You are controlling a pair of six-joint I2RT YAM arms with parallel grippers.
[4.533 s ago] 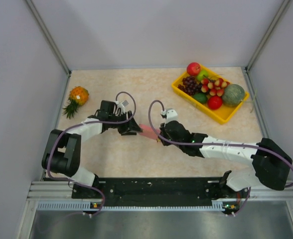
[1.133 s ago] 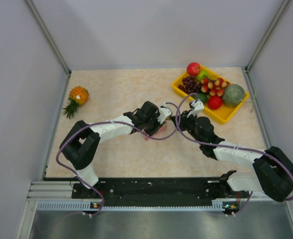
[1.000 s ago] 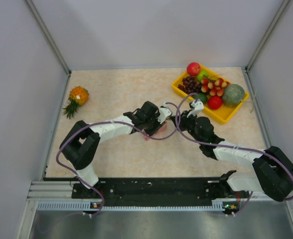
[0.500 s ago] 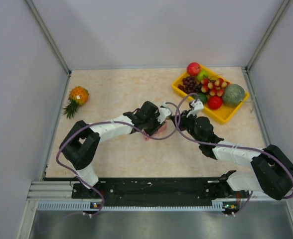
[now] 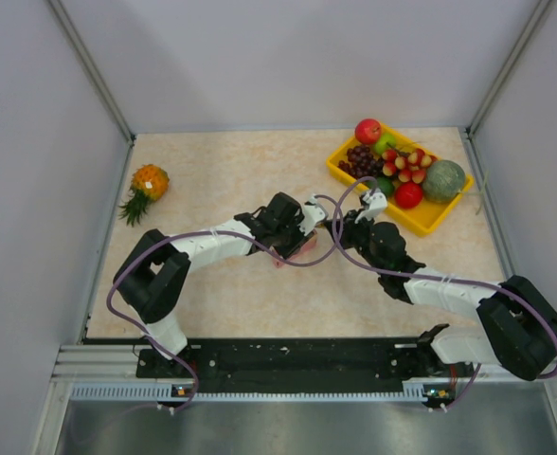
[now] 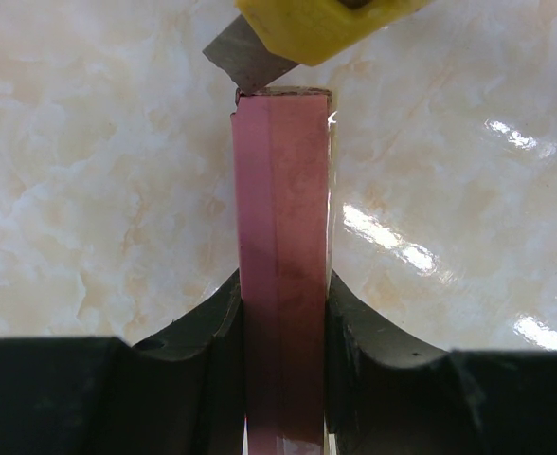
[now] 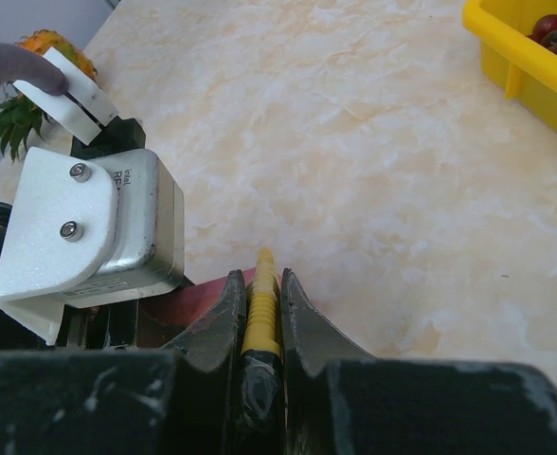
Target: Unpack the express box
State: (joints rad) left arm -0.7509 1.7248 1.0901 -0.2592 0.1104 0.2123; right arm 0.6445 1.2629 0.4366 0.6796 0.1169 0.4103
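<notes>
The small flat pink cardboard box [image 6: 283,190] was held on edge at the middle of the beige marbled counter [image 5: 222,161], grasped between the fingers of the left gripper [image 6: 283,284]. The right gripper [image 7: 260,284] was clenched on a yellow plastic utility knife [image 6: 316,24], whose grey blade [image 6: 245,62] touched the box's far end. A yellow fruit tray [image 5: 421,223] sat at the far right corner.

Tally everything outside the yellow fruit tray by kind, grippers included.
Grippers: 2, the left gripper and the right gripper
Boxes: 1, the pink express box
Knives: 1, the yellow utility knife
Fruit: 1, the pineapple
Total: 5
</notes>
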